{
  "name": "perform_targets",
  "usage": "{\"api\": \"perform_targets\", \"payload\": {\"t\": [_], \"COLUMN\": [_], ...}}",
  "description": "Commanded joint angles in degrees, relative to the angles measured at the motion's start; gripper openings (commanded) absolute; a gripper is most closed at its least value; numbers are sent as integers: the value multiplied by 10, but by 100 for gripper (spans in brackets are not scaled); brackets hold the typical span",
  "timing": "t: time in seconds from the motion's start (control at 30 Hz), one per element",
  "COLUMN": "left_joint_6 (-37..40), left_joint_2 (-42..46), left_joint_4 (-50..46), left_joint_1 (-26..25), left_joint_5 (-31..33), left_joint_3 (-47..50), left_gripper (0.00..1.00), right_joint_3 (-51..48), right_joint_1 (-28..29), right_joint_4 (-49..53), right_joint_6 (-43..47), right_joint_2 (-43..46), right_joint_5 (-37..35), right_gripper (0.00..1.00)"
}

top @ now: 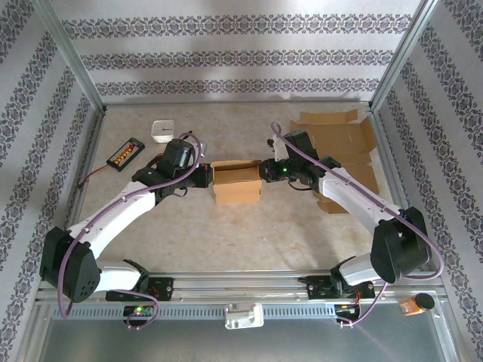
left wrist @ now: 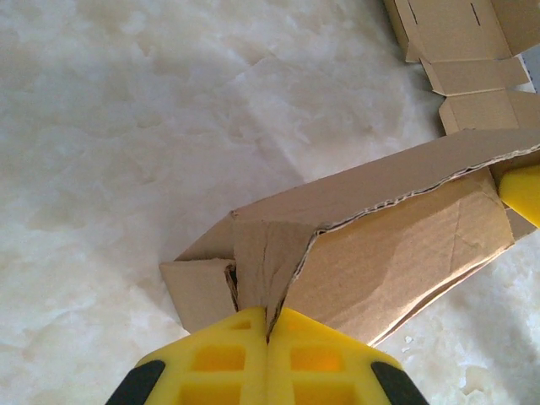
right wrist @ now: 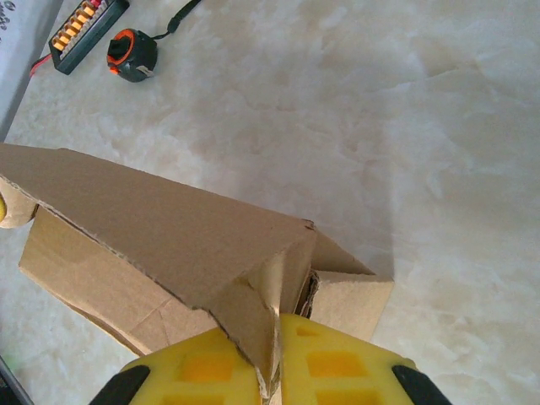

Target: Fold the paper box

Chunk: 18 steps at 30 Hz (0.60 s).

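Gripping paper box (top: 236, 182) ends: left claw (left wrist: 268, 319), right claw (right wrist: 277, 327) each clamped on flap.

On the near side of the paper box (top: 236, 182) the table (top: 226, 241) lies bare, with room to pass. To its far right flat cardboard sheets (top: 339, 151) crowd the surface; to its far left sit a white tub (top: 163, 130) and a black device (top: 126, 154).

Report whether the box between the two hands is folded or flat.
Partly folded: the paper box stands raised, with side panels and an open top; the left hand and right hand each pinch an end flap.
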State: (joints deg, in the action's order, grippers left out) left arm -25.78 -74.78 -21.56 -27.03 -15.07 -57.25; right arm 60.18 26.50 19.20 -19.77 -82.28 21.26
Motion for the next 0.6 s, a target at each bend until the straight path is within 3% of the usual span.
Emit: {"api": "perform_targets", "payload": {"t": [0.0, 0.33, 0.57], "left_joint_6": [-15, -87, -74], "left_joint_2": [-12, -21, -17], "left_joint_4": [-17, 0, -73], "left_joint_1": [-7, -7, -7], "left_joint_5": [-33, -57, -8], "left_joint_3": [6, 29, 33], "left_gripper": [4, 2, 1], "right_joint_3": [-19, -19, -22], "right_joint_1": [6, 7, 7], "right_joint_4": [41, 43, 43], "right_joint_6": [-2, -8, -7], "right_joint_2": [-17, -16, -16], "right_joint_5": [-1, 0, 2], "right_gripper": [12, 13, 13]}}
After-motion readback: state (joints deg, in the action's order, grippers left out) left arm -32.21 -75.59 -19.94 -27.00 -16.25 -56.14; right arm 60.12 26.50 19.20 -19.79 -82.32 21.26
